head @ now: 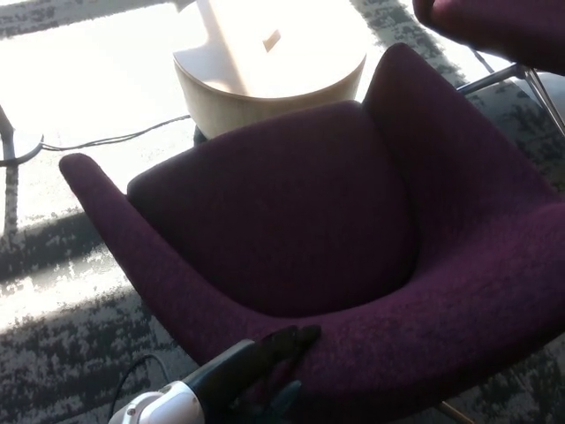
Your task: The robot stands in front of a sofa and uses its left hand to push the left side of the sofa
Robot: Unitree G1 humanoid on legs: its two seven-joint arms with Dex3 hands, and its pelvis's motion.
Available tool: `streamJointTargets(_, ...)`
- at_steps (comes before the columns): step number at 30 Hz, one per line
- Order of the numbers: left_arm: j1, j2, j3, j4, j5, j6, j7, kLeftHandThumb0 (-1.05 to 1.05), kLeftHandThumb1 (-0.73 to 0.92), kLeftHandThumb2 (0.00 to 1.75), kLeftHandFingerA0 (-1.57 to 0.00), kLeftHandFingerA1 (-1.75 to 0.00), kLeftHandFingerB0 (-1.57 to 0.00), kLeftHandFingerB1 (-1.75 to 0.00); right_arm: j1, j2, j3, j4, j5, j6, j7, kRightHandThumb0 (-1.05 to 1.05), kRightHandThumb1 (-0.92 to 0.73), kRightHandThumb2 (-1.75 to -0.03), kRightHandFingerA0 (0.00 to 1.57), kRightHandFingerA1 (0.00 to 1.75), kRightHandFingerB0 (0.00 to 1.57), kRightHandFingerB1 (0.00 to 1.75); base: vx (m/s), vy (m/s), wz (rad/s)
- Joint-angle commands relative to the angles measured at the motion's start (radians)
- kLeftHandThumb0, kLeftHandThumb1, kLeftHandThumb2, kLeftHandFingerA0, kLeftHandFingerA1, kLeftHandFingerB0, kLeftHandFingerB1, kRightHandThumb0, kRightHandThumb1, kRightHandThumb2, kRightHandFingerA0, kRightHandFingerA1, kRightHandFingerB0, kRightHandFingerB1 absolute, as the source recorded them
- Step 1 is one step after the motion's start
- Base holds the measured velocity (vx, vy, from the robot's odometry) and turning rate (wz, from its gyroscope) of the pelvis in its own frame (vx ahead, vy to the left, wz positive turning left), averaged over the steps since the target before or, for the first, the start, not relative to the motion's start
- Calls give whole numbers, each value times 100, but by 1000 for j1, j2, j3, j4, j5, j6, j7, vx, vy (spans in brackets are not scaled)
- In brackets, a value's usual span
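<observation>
Sofa [291,221] fills most of the head view: dark purple fabric, rounded seat cushion in the middle, one armrest running from its upper-left tip down toward the bottom centre, the other side rising at upper right. It sits on grey patterned carpet [62,353].

My left hand [269,353] comes in from the bottom edge, w/ a white wrist section below it and black fingers [296,337] pointing up-right. Fingertips touch the sofa's near rim, at the lower end of the armrest, just below the seat cushion. Fingers look stretched out flat against the fabric rather than curled; hand holds nothing, as far as I can see, but the black on dark purple makes the exact spread hard to read. A thin black wire loops beside my wrist, to the sofa's lower left.

Behind the sofa, touching or nearly touching its back edge, stands a round light-wood table [265,79] in strong sunlight. A black cable [115,137] trails over the floor left of the table. A second purple seat [494,26] w/ metal legs shows beyond the sofa's upper-right corner.

My right hand isn't in shot.
</observation>
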Motion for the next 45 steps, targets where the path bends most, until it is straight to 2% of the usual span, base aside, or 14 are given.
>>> streamJointTargets(1, 22, 51, 29, 25, -10, 22, -36, -94, 83, 125, -2, -21, -8, -15, 0, -14, -5, 5, 3, -12, -2, -46, -66, -59, 85, 76, 75, 47, 0, 0, 0)
streamJointTargets(9, 11, 61, 114, 118, -64, -47, -35, -92, 78, 122, 0, -25, -8, -20, 3, -9, -2, 4, 1, -6, -5, -46, -66, -59, 84, 78, 75, 47, 0, 0, 0)
streamJointTargets(10, 14, 73, 125, 114, -65, -58, -37, -94, 92, 79, 0, -27, -4, -25, 4, -6, -2, 4, 1, 3, -3, -49, -67, -60, 82, 74, 74, 46, 0, 0, 0)
streamJointTargets(15, 19, 98, 165, 129, -83, -70, -46, -95, 92, 78, -1, -27, -4, -25, 7, -7, 1, 6, -2, 6, -7, -48, -67, -60, 83, 77, 74, 46, 0, 0, 0)
streamJointTargets(18, 20, 104, 183, 136, -89, -73, -52, -95, 92, 78, -1, -27, -4, -25, 8, -9, 2, 8, -3, 5, -9, -48, -67, -60, 83, 77, 74, 46, 0, 0, 0)
streamJointTargets(20, 13, 147, 224, 184, -105, -123, -59, -90, 77, 116, -6, -32, -3, -22, 4, -5, -4, 8, 5, 8, -5, -48, -66, -60, 85, 72, 73, 46, 0, 0, 0)
streamJointTargets(22, 12, 154, 238, 207, -112, -138, -61, -93, 77, 115, -7, -32, -5, -21, 6, -3, -2, 8, 2, 8, -11, -48, -66, -60, 85, 71, 73, 46, 0, 0, 0)
streamJointTargets(23, 16, 159, 242, 215, -111, -140, -62, -100, 92, 79, -3, -27, -5, -23, 8, -4, 2, 8, -2, 8, -13, -48, -67, -60, 83, 71, 73, 46, 0, 0, 0)
streamJointTargets(26, 18, 172, 251, 241, -103, -150, -51, -95, 78, 115, -10, -32, -5, -19, 10, -8, 7, 7, -8, 5, -20, -49, -68, -60, 83, 76, 74, 47, 0, 0, 0)
streamJointTargets(28, 8, 179, 255, 256, -94, -156, -44, -101, 92, 80, -8, -30, -6, -23, -1, -8, 7, 9, -8, 14, -20, -50, -68, -60, 84, 77, 75, 47, 0, 0, 0)
streamJointTargets(29, 4, 180, 265, 278, -105, -173, -52, -92, 78, 115, -6, -29, -4, -20, -3, -5, -3, 10, 6, 16, -3, -49, -67, -59, 85, 76, 75, 47, 0, 0, 0)
streamJointTargets(34, 32, 204, 283, 303, -111, -208, -61, -85, 78, 122, 0, -27, -7, -22, 17, -11, 7, 7, -6, -7, -8, -49, -67, -60, 84, 73, 74, 47, 0, 0, 0)
streamJointTargets(36, 37, 210, 287, 321, -115, -228, -60, -96, 81, 93, -4, -26, -3, -20, 18, -8, 8, 6, -7, 10, -14, -48, -67, -60, 84, 72, 73, 46, 0, 0, 0)
streamJointTargets(45, 60, 220, 334, 393, -156, -275, -70, -94, 82, 122, -3, -20, -7, -15, 11, -10, 15, 4, -16, 25, -19, -48, -66, -60, 83, 70, 73, 46, 0, 0, 0)
